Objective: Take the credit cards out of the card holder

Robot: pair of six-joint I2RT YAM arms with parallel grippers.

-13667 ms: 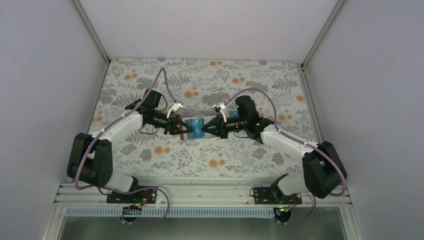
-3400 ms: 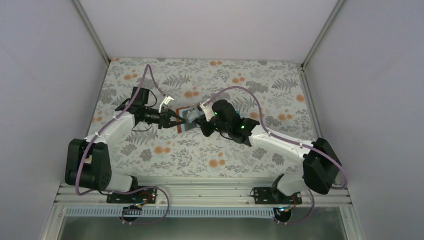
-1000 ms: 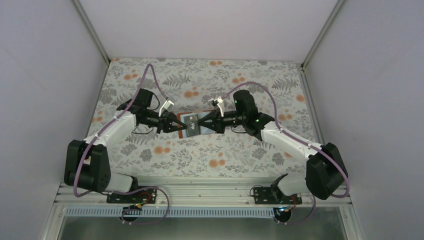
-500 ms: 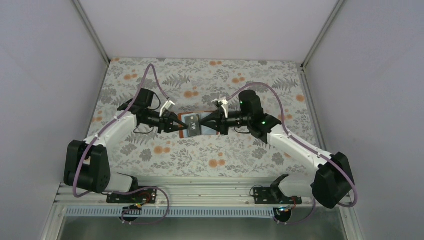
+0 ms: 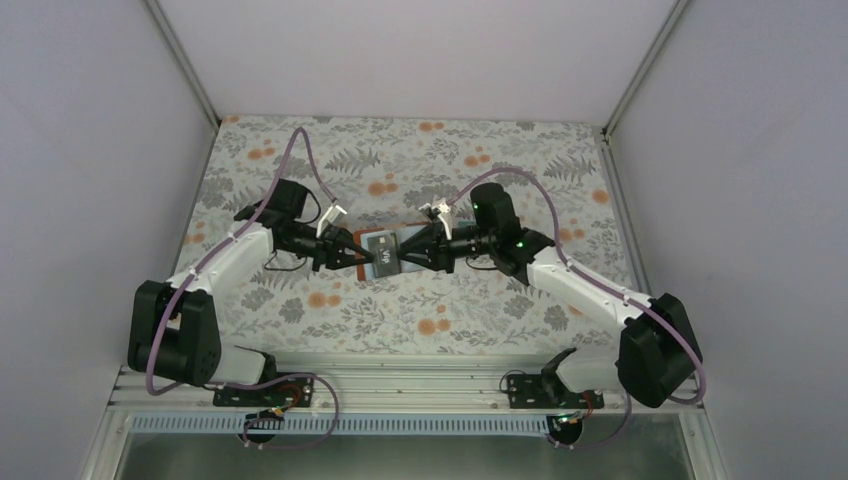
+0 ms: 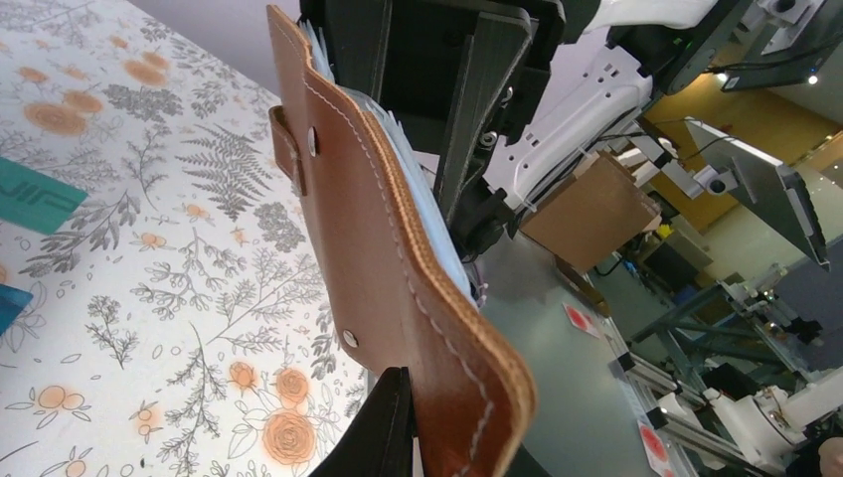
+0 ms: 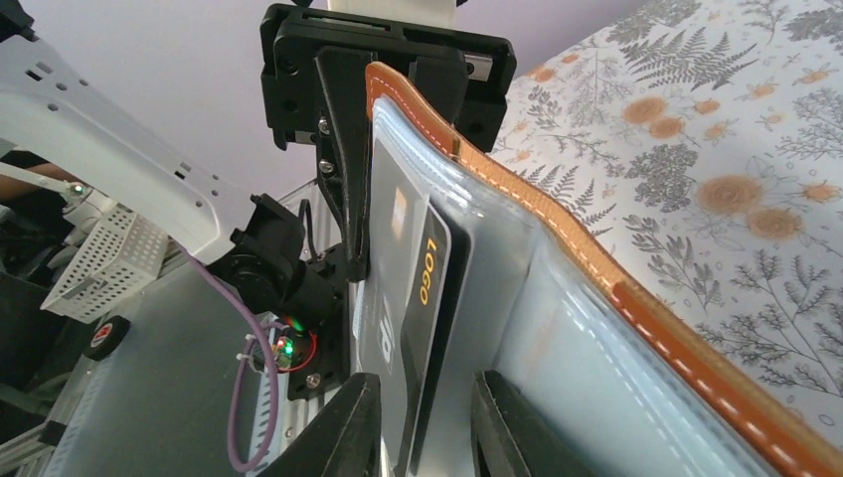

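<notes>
The brown leather card holder (image 5: 388,233) hangs open above the table between both arms. My left gripper (image 5: 362,257) is shut on its lower edge (image 6: 452,447), one finger (image 6: 391,422) pressed to the leather (image 6: 398,248). A black credit card (image 7: 413,288) with an orange logo sticks out of a pale blue-grey pocket (image 7: 577,348). My right gripper (image 7: 432,427) is open, its fingers (image 7: 363,422) standing on either side of the card's free edge. From above the black card (image 5: 383,250) shows between the two grippers, the right gripper (image 5: 405,257) at its right end.
A teal card (image 6: 30,194) and a blue card (image 6: 5,303) lie on the floral tablecloth (image 5: 430,160) below the holder. White walls and metal posts (image 5: 185,60) close the table on three sides. The arm bases sit on the near rail (image 5: 400,385).
My right gripper has risen a little and its jaws have parted. The left gripper still holds the holder in about the same place.
</notes>
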